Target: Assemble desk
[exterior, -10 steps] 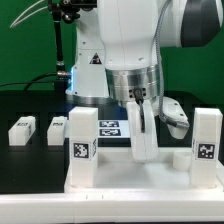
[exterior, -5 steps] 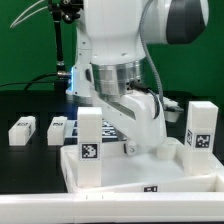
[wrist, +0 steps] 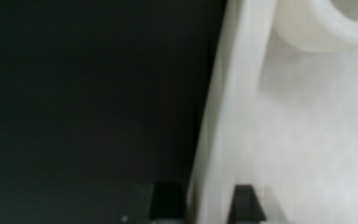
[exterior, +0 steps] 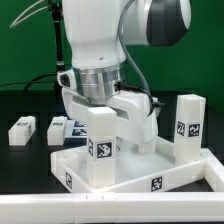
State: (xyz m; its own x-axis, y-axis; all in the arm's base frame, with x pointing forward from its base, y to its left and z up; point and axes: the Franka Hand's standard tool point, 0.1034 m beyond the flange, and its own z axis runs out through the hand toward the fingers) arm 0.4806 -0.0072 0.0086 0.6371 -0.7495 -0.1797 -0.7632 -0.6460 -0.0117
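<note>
Desk top (exterior: 125, 186) lay flat on the dark table (exterior: 30, 108), directly under the gripper (wrist: 208, 204). Its raised rim (wrist: 218, 100) ran straight between the two fingertips (wrist: 167, 203). In the wrist view both dark tips sat tight against that thin white wall, one on the table side and one over the top's floor, so the gripper was clenched on the rim. Farther along the inner side from the gripper a rounded socket (wrist: 336, 28) showed, cut off by the picture's edge.

In the exterior view the near upright leg (exterior: 100, 146) stood in a corner just in front of the gripper and hid its fingers. The arm (exterior: 100, 40) rose directly above. The far upright leg (exterior: 187, 128) stood in another corner, apart from the gripper toward the exterior view's right. The outer loose leg (exterior: 22, 130) and the inner loose leg (exterior: 57, 129) lay side by side on the table, not touching, well away from the gripper toward the exterior view's left. The upright legs and the rim's near wall bore black-and-white tags.
</note>
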